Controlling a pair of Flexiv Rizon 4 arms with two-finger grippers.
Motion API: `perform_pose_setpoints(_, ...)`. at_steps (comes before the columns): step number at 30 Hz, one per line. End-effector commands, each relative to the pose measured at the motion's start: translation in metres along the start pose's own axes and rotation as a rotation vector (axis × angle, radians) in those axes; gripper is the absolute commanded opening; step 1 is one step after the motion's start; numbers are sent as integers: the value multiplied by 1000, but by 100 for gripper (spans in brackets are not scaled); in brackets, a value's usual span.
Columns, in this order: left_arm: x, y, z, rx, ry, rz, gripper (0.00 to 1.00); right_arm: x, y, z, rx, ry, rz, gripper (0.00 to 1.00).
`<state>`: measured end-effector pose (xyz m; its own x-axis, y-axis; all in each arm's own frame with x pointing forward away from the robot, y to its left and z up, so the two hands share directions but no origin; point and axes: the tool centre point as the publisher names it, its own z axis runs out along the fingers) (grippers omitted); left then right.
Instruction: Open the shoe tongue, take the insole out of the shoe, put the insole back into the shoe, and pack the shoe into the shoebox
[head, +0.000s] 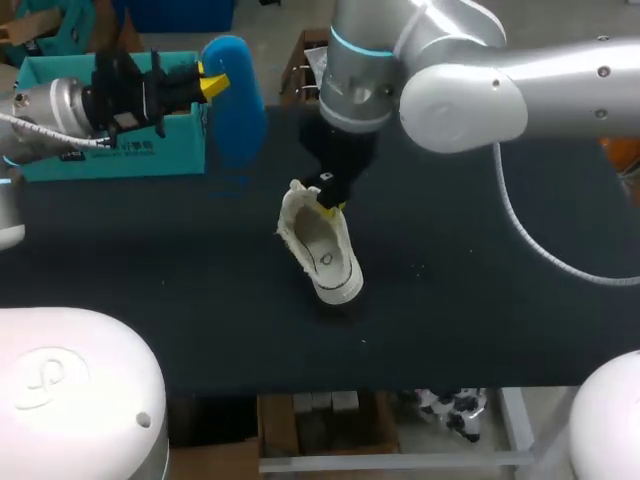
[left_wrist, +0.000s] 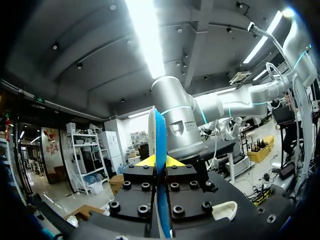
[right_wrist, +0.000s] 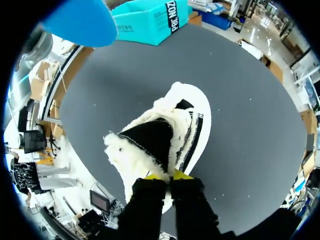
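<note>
Centrally, shoe (head: 325, 250) sits far from table (head: 480, 320) edges, insole (head: 235, 95) aloft.

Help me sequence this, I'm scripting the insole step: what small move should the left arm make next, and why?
Probably carry the insole toward the shoe. The left end effector holds it aloft near the shoebox, while the right end effector pinches the tongue back, leaving the opening exposed.

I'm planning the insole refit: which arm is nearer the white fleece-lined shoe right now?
Right. The right arm has its jaws pinching the white fleece-lined shoe at its fleecy lining; the left arm is off beside the teal cardboard shoebox, holding the blue foam insole aloft.
</note>
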<state>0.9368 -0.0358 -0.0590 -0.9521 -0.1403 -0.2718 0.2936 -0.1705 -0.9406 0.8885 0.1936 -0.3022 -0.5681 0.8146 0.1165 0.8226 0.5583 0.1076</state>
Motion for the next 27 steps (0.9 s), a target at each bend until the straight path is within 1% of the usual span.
perform_pose_setpoints(1,-14,9,0,33,171,4,0,-3,-13,7,-157,-21,46,0)
perform_pose_setpoints(7,-21,24,-6,17,168,-14,0,-15,-16,18,-200,-35,104,0)
perform_pose_setpoints(15,-29,28,-6,10,159,-25,0,-22,-24,20,-229,-59,179,0)
perform_pose_setpoints(20,-32,32,1,16,167,-32,0,-22,-36,18,-237,-74,220,0)
perform_pose_setpoints(27,-33,36,15,22,190,-43,0,-24,-46,20,-240,-67,252,0)
